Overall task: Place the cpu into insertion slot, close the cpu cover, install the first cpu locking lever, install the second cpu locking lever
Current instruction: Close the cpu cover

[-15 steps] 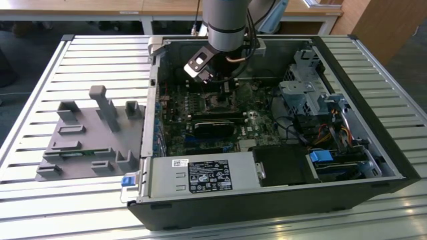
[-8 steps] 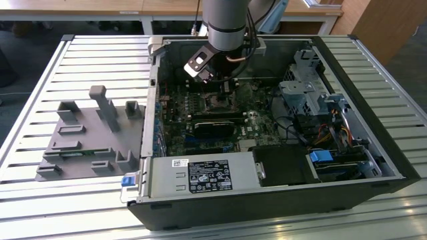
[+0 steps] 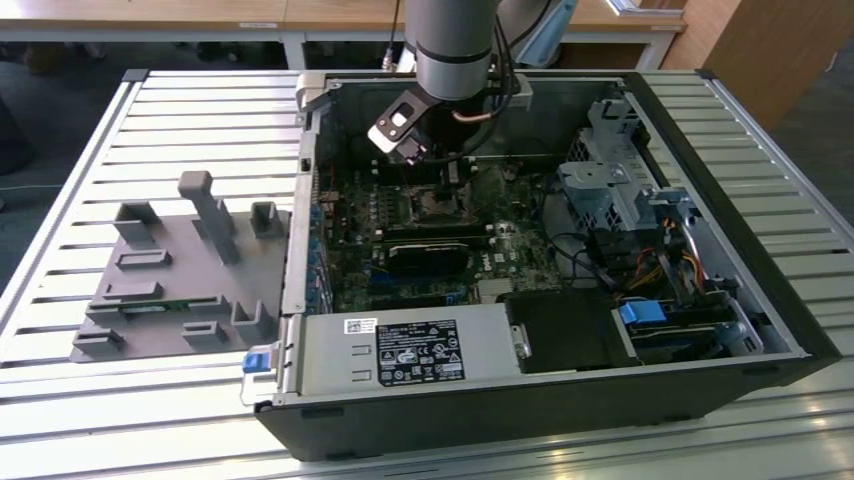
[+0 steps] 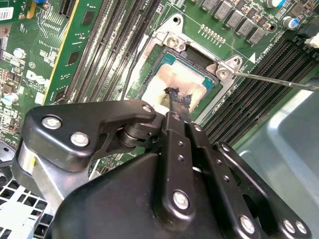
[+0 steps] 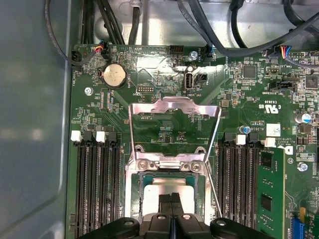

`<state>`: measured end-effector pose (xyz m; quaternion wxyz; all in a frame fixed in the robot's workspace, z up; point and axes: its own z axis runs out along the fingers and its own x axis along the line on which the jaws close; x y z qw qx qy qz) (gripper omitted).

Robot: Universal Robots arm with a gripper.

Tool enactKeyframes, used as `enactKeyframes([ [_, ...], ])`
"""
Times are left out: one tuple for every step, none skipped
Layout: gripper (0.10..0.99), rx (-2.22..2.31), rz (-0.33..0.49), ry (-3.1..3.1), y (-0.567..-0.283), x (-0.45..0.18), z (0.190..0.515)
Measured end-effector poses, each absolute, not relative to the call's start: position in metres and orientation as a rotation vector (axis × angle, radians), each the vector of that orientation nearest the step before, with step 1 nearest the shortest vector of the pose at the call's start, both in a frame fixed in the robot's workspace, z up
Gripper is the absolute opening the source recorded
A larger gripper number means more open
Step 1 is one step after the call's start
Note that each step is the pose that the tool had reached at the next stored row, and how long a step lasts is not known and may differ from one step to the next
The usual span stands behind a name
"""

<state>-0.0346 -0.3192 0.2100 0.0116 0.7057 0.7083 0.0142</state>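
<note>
Though smeared with a pale residue, the cpu (image 4: 185, 79) shows a dull silver-grey top and lies flat in the insertion slot (image 4: 199, 59), directly under the jaws. The gripper (image 4: 177, 102) has its jaws clenched together on nothing, tips touching the chip's top, while the cpu cover (image 5: 174, 105) stands flipped open just beyond them. The arm (image 3: 454, 40) reaches steeply down into the computer case (image 3: 534, 420).

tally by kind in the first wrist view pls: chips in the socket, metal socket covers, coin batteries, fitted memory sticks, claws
chip: 1
metal cover: 1
coin battery: 1
memory stick: 1
claw: 1
total: 5
</note>
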Motion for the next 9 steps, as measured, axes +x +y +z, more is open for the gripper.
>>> enactKeyframes([
  [0.118, 2.201, 0.044, 2.209, -0.3191, -0.0346, 0.2100],
  [0.118, 2.201, 0.044, 2.209, -0.3192, -0.0346, 0.2102],
  [0.118, 2.201, 0.044, 2.209, -0.3192, -0.0346, 0.2105],
  [0.118, 2.201, 0.044, 2.209, -0.3192, -0.0346, 0.2106],
  [0.118, 2.201, 0.044, 2.209, -0.3191, -0.0346, 0.2107],
  [0.118, 2.201, 0.044, 2.209, -0.3192, -0.0346, 0.2109],
  [0.118, 2.201, 0.044, 2.209, -0.3192, -0.0346, 0.2113],
  [0.118, 2.201, 0.044, 2.209, -0.3192, -0.0346, 0.2115],
  [0.118, 2.201, 0.044, 2.209, -0.3191, -0.0346, 0.2117],
])
